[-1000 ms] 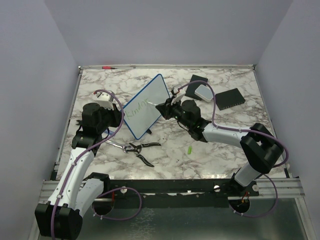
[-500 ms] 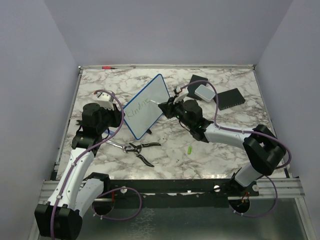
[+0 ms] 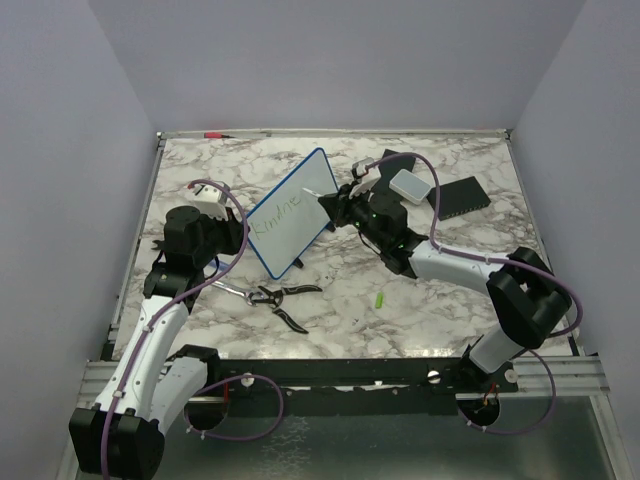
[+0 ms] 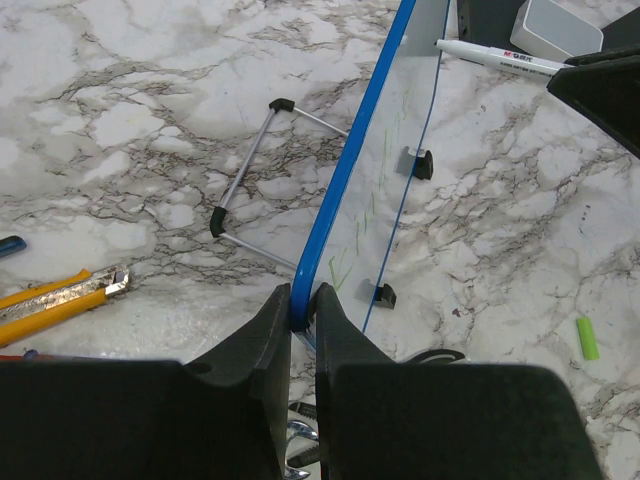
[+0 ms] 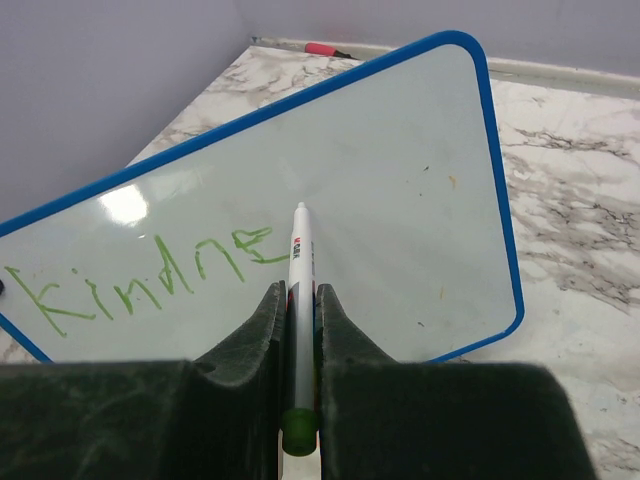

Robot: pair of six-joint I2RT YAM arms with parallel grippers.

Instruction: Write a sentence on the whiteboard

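— Where does your left pincer stand?
— Your left pincer (image 4: 302, 305) is drawn in narrow on the blue frame of the whiteboard (image 4: 350, 170). One finger presses each face of the edge nearest to it. From that grip the board runs up and away from the pincer, standing tilted on the bench (image 3: 330, 325). A wire stand (image 4: 250, 170) sits to the pincer's left, behind the board.

— And your right one?
— Your right pincer (image 5: 298, 300) is clamped on a white marker (image 5: 299, 260). The barrel lies between its fingers, with the green end at the pincer and the tip pointing straight ahead at the board's face. Whether the tip touches the surface cannot be told.

— What is on the board?
— The green writing (image 5: 140, 285) reads about "Kindne" in one line. It lies ahead of your right pincer and to its left, and the last letter ends just beside the marker's tip. The board ahead and to the right of the tip is bare.

— What else is near?
— A yellow knife (image 4: 55, 300) lies left of your left pincer on the bench. Pliers (image 3: 280, 298) lie near it on the side toward the arm bases. A small green cap (image 4: 587, 338) lies well to its right. A white box (image 3: 408, 184) and a black pad (image 3: 460, 197) sit behind your right pincer, away from the board.
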